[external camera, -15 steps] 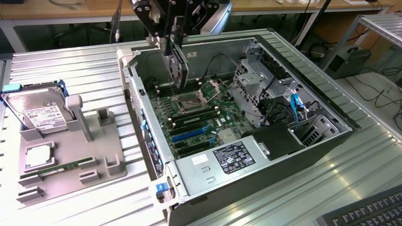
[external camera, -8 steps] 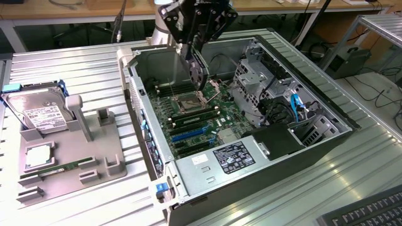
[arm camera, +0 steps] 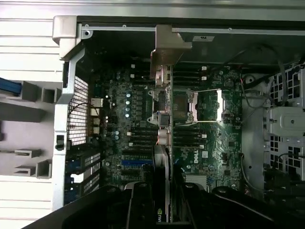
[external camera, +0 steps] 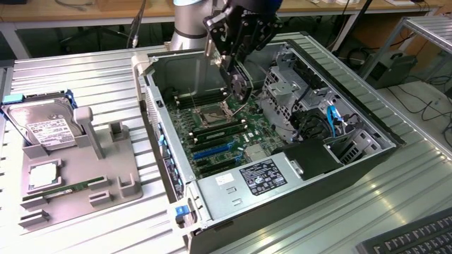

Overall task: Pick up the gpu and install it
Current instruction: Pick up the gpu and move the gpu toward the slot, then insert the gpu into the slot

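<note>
Gpu (external camera: 240, 87) hangs edge-on inside the open case (external camera: 297, 211), above the motherboard (arm camera: 209, 143). Gripper (arm camera: 162, 193) is clamped on the card's upper edge, which the fingers hide. Card label is cut off and reads "nv". Board is marked "DELL". Hard drive (external camera: 46, 127) label is illegible.

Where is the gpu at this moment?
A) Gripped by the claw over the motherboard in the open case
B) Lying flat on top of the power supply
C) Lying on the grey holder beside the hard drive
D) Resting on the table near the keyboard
A: the gpu hangs on edge from the claw, above the motherboard inside the open case.
</note>
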Action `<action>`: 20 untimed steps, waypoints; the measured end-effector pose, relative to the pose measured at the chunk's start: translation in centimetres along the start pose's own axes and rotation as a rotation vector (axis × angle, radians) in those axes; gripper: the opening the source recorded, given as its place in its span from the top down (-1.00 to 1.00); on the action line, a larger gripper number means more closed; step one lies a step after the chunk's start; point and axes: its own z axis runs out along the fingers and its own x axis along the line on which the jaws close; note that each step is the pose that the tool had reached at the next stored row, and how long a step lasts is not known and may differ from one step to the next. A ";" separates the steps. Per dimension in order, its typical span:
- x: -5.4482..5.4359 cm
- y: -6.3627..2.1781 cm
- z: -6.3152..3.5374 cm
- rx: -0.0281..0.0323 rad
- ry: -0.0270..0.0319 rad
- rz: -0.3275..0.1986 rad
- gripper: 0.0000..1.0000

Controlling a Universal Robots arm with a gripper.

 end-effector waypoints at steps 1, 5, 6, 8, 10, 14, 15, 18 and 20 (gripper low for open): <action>-0.5 -0.09 0.17 0.0002 0.0004 0.000 0.47; -2.2 -0.54 0.68 0.0002 0.0047 0.001 0.47; -2.5 -0.66 0.80 0.0002 0.0065 0.001 0.47; -2.8 -0.72 0.95 0.0000 0.0091 0.001 0.47; -2.8 -0.72 0.94 0.0001 0.0094 0.001 0.47; -2.8 -0.72 0.94 0.0001 0.0094 0.001 0.47; -2.8 -0.72 0.94 0.0001 0.0094 0.001 0.47; -2.8 -0.72 0.95 0.0000 0.0094 0.001 0.47; -2.8 -0.72 0.94 0.0000 0.0094 0.001 0.47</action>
